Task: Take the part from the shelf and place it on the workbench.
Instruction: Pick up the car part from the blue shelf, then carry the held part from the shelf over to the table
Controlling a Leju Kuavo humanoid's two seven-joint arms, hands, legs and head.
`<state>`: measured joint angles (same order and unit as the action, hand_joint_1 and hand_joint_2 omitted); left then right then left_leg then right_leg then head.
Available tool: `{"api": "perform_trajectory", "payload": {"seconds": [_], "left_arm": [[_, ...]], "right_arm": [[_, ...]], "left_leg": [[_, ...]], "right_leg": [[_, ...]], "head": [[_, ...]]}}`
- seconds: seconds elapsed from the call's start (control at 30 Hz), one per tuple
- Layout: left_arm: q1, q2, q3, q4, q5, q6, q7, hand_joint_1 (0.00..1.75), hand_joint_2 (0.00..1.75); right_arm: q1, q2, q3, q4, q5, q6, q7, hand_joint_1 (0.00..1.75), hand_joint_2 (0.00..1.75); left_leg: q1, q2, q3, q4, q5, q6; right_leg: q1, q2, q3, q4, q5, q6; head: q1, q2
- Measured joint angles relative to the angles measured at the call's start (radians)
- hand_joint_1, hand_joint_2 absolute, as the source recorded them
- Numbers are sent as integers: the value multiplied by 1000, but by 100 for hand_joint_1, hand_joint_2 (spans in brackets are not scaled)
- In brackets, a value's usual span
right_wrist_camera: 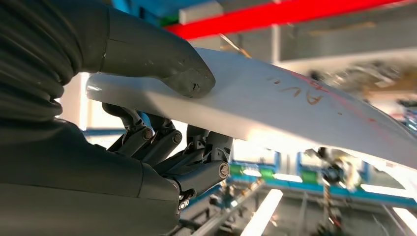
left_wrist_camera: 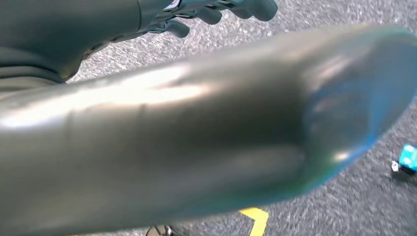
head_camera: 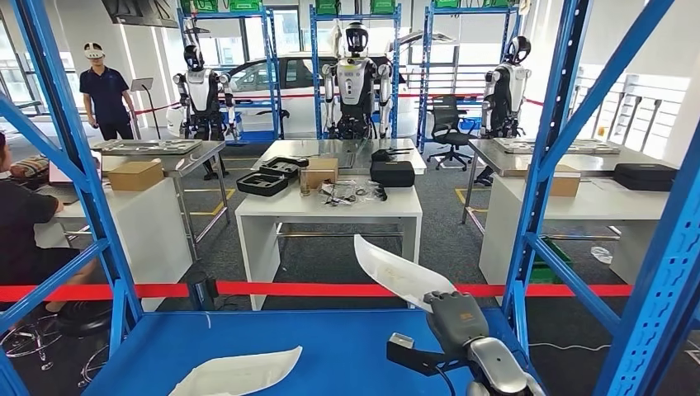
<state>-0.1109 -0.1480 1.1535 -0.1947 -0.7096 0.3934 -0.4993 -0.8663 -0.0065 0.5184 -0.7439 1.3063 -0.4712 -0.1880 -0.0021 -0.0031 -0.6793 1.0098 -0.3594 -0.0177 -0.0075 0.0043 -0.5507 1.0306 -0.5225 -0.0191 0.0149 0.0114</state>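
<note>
Left hand [left_wrist_camera: 216,12]: fingers curled in over grey floor, holding nothing | second white part [head_camera: 239,373] lies flat on blue shelf [head_camera: 347,342] | right hand [head_camera: 456,320] raised above shelf, thumb on top and fingers [right_wrist_camera: 196,157] beneath, pinching white part [head_camera: 400,272], tilted up-left | red markings seen from right wrist | red tape [head_camera: 314,289], white table [head_camera: 330,210] beyond.

The white part [right_wrist_camera: 295,105] has some marks written on it in brownish-orange pen, seen in the right wrist view. They look a bit like the letters "AV" and "A", but they are too blurry and tilted to read for sure. Nothing else in the pictures has words, numbers or signs that can be read.
</note>
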Motion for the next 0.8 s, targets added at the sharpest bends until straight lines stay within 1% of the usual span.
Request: {"api": "perform_trajectory", "payload": {"seconds": [0.17, 0.3, 0.67, 0.8], "left_arm": [[4, 15, 12, -1, 13, 8, 5, 0, 0], [6, 27, 16, -4, 13, 16, 7, 0, 0], [8, 47, 25, -8, 13, 17, 30, 0, 0], [7, 52, 27, -10, 13, 16, 34, 0, 0]], "right_arm": [[1, 50, 5, -74, 22, 4, 12, 175, 175], [16, 72, 8, -132, 30, -2, 23, 175, 175], [65, 83, 23, -265, -9, 13, 3, 175, 175], [69, 84, 29, -297, -9, 21, -2, 175, 175]], "left_leg": [[0, -1, 0, 0, 0, -1], [0, -1, -1, 0, 0, -1], [-1, -2, -2, 1, -1, 0], [-2, -2, -2, 4, -4, 3]], "right_leg": [[1, -1, 0, 0, -1, -1], [0, -1, 0, 0, -1, -1], [-2, -1, 0, -1, -1, 0], [-3, -2, 0, -1, -2, 2]], "head": [[0, 0], [0, 0], [0, 0], [0, 0]]}}
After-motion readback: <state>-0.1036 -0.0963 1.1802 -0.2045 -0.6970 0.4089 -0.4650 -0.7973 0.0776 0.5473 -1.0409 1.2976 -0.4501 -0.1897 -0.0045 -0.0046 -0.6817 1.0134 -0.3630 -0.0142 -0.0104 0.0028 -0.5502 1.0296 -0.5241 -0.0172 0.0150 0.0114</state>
